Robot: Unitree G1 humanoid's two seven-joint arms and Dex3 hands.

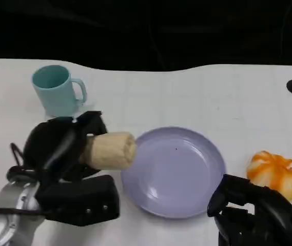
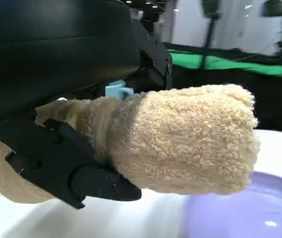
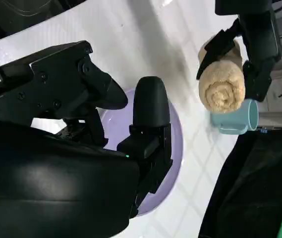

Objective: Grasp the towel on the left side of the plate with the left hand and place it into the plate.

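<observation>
Towel (image 1: 110, 150): rolled, beige terry, being carried off the table; its free end is poking over the left rim of the plate (image 1: 174, 171).
Left hand (image 1: 71, 146): fingers (image 2: 81, 168) wrapping around the roll's near half, gripping it firmly, roll lying roughly level.
Plate: lavender, sitting flat on the white table (image 1: 212, 97), nothing lying in it.
Right hand (image 1: 253, 210): hovering just beside the plate's right edge, holding nothing; fingers (image 3: 150, 106) standing apart, reaching over the plate rim in the right wrist view.
Mug (image 1: 58, 89): teal, standing upright behind the left hand, handle pointing right.
Pumpkin (image 1: 279, 171): small, orange-and-white, sitting right of the plate, just behind the right hand.
</observation>
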